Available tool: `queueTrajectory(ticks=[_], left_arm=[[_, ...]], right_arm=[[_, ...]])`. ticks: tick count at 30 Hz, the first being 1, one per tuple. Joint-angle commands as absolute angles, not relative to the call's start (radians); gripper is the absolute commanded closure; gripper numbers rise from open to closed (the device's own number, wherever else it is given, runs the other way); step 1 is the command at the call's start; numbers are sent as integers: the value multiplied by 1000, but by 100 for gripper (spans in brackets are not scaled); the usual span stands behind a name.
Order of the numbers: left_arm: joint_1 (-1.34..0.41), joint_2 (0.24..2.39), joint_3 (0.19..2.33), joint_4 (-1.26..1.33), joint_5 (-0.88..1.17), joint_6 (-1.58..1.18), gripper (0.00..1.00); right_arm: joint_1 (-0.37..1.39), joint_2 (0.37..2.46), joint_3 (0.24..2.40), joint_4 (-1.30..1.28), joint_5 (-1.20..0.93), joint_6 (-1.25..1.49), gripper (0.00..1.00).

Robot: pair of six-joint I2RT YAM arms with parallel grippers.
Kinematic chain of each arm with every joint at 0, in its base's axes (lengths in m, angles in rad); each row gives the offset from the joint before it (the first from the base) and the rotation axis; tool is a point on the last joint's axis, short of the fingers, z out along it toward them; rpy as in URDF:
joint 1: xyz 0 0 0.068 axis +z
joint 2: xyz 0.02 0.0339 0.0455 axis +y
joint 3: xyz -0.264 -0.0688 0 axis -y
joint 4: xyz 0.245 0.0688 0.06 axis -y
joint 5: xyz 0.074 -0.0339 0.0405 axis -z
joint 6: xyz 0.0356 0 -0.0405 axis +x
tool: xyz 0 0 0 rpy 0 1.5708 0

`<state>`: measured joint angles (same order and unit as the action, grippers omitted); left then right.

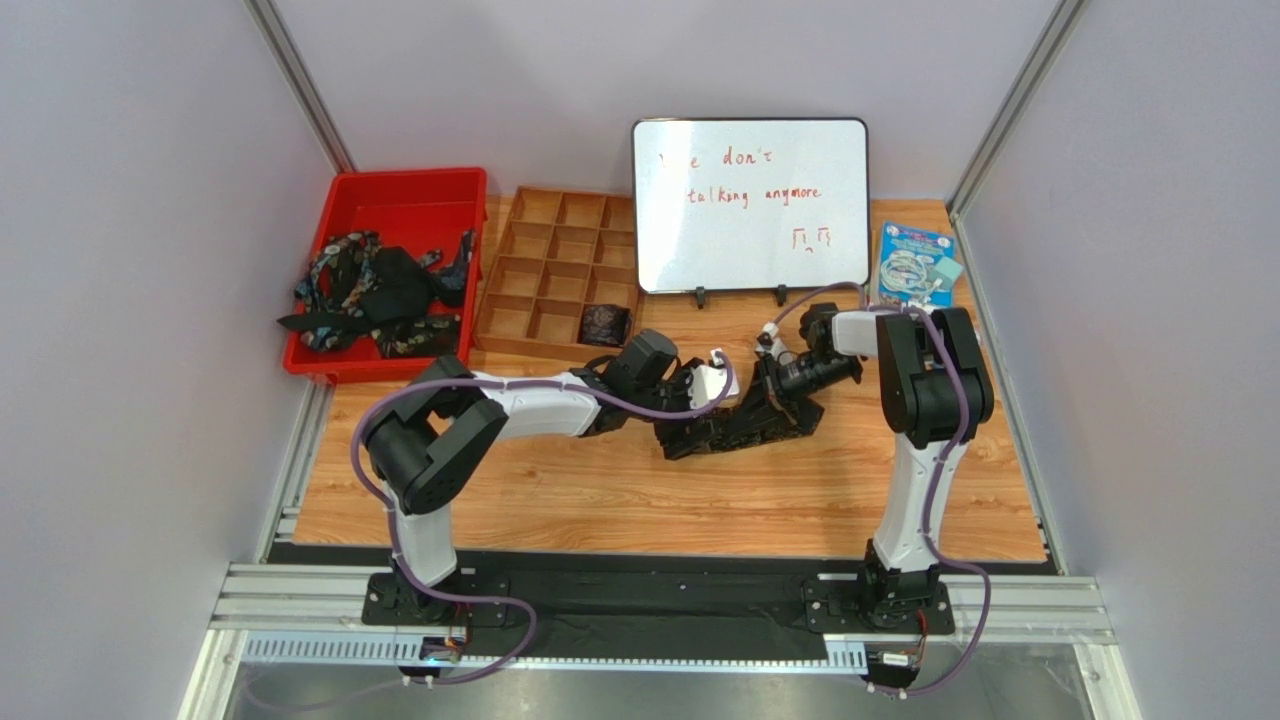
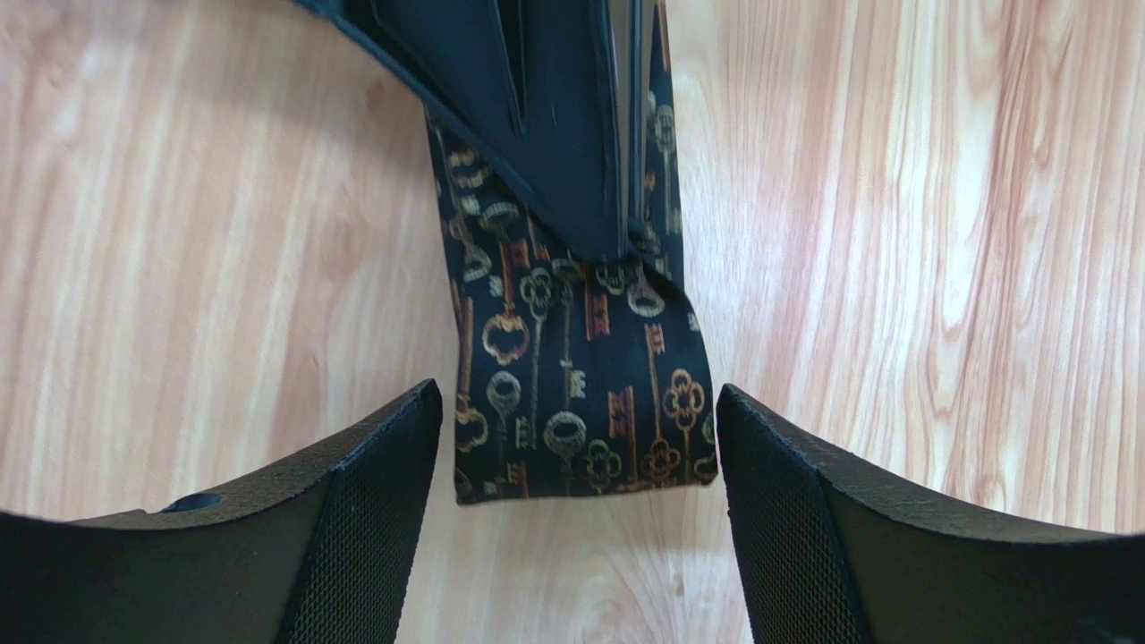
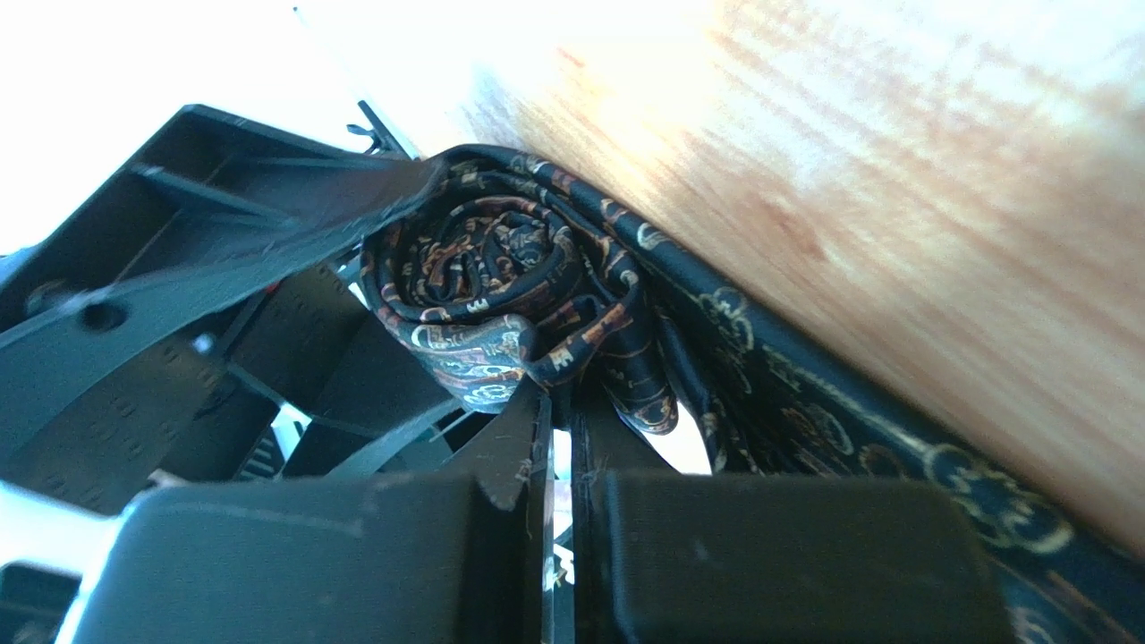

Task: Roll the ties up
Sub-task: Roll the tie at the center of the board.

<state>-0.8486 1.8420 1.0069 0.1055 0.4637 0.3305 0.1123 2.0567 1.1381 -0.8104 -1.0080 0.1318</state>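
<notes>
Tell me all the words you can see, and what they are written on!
"...e don't": red handwriting, top line of the whiteboard; glare hides the start.
"talking anymore": red handwriting, second line of the whiteboard.
Two small red marks at its lower right: shapes, not words.
Blue packet: print too small to read.
Tie: only pictures of keys, no words.

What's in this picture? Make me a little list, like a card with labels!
main tie: key-patterned tie, partly coiled, on the wooden table
left gripper: open, straddling the tie's flat end
right gripper: shut, tips against the coil
spare ties: heaped in the red bin
finished roll: one rolled tie in the wooden tray
</notes>
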Motion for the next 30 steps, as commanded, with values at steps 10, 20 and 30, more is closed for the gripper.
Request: queueTrajectory(ticks=[10,20,30], left_arm=[[-890,1976,1140,105,463,362,56],[-893,1951,1141,-172,408,463,87],[-893,1970,1172,-222,422,480,88]], right_arm=[[98,2123,1135,-816,-745,150,100],[98,1899,1201,-905,-988,103,82],[184,1887,1184,-824,-1003,160,68]])
